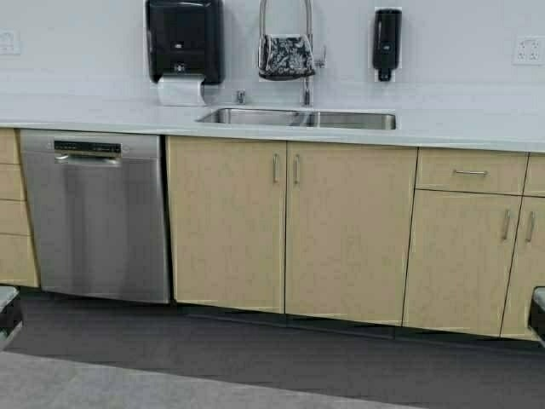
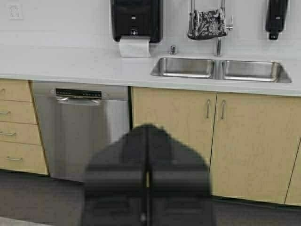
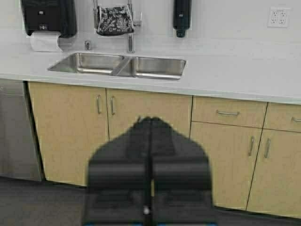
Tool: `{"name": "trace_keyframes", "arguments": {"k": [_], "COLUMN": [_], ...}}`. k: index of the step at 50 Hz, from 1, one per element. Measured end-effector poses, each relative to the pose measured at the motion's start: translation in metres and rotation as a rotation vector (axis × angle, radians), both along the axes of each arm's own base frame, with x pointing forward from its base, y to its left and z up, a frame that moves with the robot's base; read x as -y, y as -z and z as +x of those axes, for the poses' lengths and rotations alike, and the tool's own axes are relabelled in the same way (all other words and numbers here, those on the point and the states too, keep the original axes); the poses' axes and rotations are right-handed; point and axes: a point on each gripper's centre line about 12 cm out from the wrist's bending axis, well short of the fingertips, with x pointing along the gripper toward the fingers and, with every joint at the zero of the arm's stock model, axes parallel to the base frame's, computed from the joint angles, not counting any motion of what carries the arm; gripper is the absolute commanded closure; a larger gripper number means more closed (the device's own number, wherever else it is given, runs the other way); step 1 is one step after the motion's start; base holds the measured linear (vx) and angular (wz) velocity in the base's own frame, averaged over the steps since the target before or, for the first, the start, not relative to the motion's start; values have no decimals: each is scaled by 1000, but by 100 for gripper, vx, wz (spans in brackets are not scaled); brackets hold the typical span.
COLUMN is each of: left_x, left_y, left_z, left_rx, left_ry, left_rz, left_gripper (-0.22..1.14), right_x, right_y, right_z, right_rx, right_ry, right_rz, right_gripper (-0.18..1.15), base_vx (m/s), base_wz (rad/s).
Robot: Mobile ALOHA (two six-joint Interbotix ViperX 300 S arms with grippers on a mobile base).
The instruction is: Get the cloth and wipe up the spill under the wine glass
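Ahead of me a white countertop carries a double stainless steel sink under a tall chrome faucet. On the wall I see a black paper towel dispenser and a black soap dispenser. Below sit pale wooden cabinet doors beside a stainless steel dishwasher.

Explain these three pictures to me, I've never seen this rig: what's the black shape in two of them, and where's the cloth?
One picture looks down from the robot's frame; the other two come from cameras on its wrists. The black shapes are its own pincers: the left gripper and the right gripper, both shut and holding nothing. The robot stands back from a kitchen counter. The cloth hangs over the faucet above the sink, beside a paper towel dispenser. No wine glass is in view.
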Motion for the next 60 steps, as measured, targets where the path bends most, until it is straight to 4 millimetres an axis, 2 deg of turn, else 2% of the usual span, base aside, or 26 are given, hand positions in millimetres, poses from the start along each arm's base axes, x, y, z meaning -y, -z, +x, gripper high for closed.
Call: {"name": "trace_keyframes", "arguments": {"k": [6,20,60], "left_x": [1,2,-6], "left_y": [0,3,0], "left_z": [-3,2,3], "left_rx": [11,9,37], "left_ry": [3,8,-25], "left_rz": [-2,1,-39], "left_gripper": [88,89,89], "right_x": [-1,-2,3], "right_y": [2,12,3], "right_z": [1,10,6], "right_rx": [-9,-60,-23], "right_ry": [-6,-9,7], "right_rz": [3,7,4], "right_gripper": [92,92,92], "base_vx": [1,4,16], "base_wz": [-1,-1,3]}}
